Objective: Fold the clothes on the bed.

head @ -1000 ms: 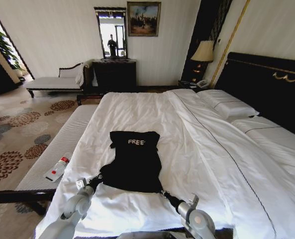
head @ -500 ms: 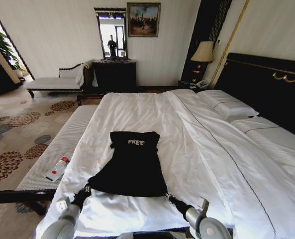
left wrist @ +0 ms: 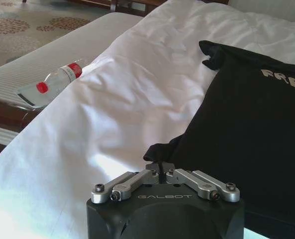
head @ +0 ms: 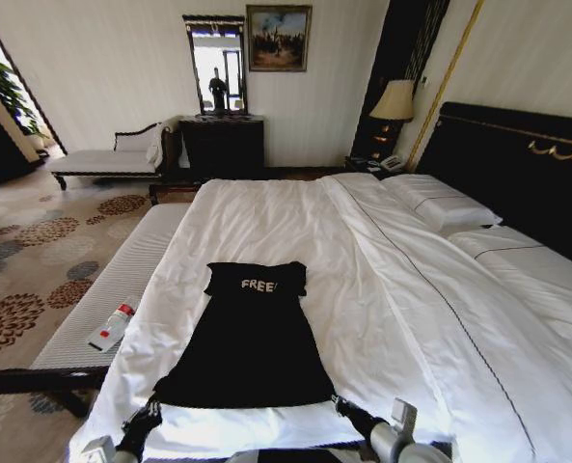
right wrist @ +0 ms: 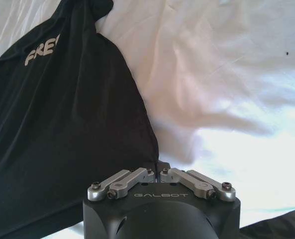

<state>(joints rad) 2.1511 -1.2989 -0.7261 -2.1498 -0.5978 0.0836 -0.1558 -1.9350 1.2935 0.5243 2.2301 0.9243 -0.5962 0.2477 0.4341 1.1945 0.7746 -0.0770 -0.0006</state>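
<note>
with the black t-shirt pinched at both hem corners by the closed fingers of the left gripper and right gripper near the bed's side edge, a corner could be lost if the cloth is pulled taut unevenly.

The left gripper and right gripper reach into the head view from its near edge, which cuts off both arms. The black T-shirt leaves each fingertip in view where it pinches a near hem corner. In the left wrist view the frame edge cuts the chest lettering to "FRE". The water bottle label is too small to read.
</note>
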